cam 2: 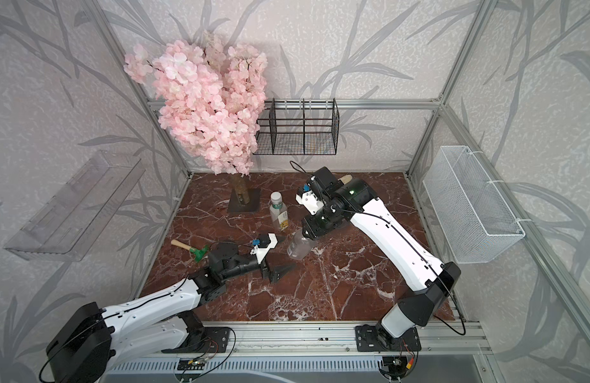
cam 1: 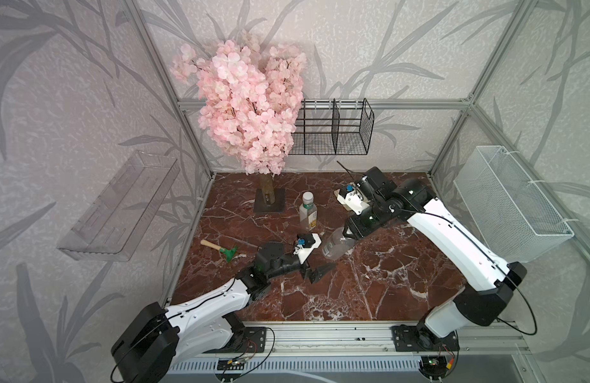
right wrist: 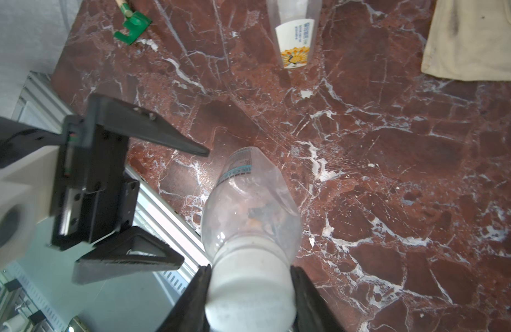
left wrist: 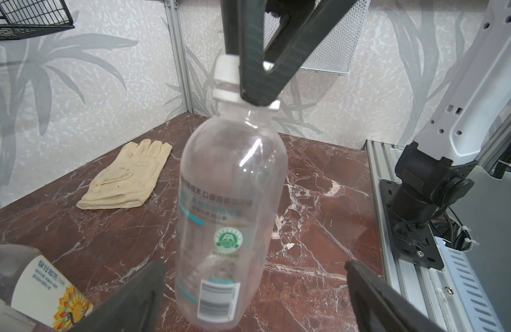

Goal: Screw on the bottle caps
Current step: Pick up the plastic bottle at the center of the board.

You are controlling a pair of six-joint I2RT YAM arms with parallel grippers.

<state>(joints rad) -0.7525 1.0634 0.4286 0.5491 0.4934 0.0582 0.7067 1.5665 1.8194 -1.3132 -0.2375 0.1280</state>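
At mid-table | right gripper clamps white round plastic cap on clear plastic bottle | left gripper, 7 o'clock, agape, empty | unbraced bottle may spin.

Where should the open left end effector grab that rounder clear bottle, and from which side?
Grip the bottle at its wide mid-body, coming in level from the side. The right end effector is shut on the cap above, and the round belly faces the open left end effector.

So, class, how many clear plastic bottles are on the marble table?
2. The slim green-banded clear plastic bottle stands near the tree base; the rounder clear bottle is central, its white cap held by the right pincer.
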